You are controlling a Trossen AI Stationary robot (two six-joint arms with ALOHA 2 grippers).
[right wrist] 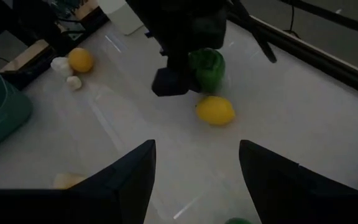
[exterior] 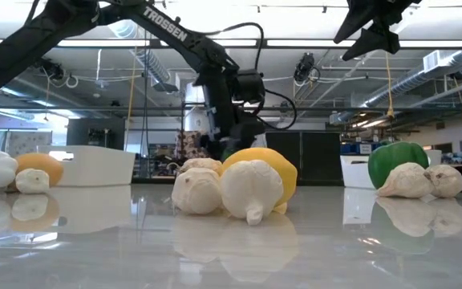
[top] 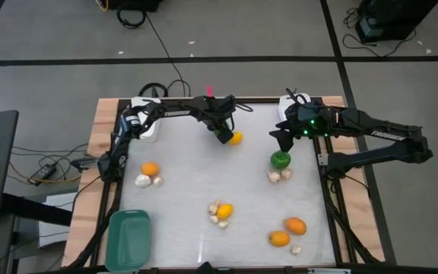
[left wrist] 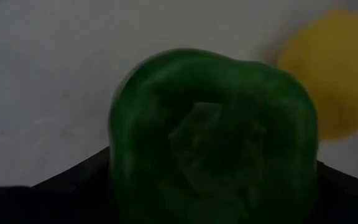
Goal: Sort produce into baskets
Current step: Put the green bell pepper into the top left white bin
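So there's a green bell pepper (left wrist: 213, 137) between the left gripper's (top: 224, 135) fingers near the table's far edge, with a yellow lemon-ish fruit (top: 236, 138) just beside it. A second green pepper (top: 280, 159) sits upright right of centre, two whitish garlic bulbs (top: 278, 175) next to it. An orange (top: 150, 169) and two more garlic bulbs lie on the left. A yellow fruit (top: 224, 211) with garlic bulbs beside it sits mid-table, two oranges (top: 287, 231) at the near right. The teal bin (top: 127, 240) is at the near-left corner, white bins (top: 146, 131) at the far edge.
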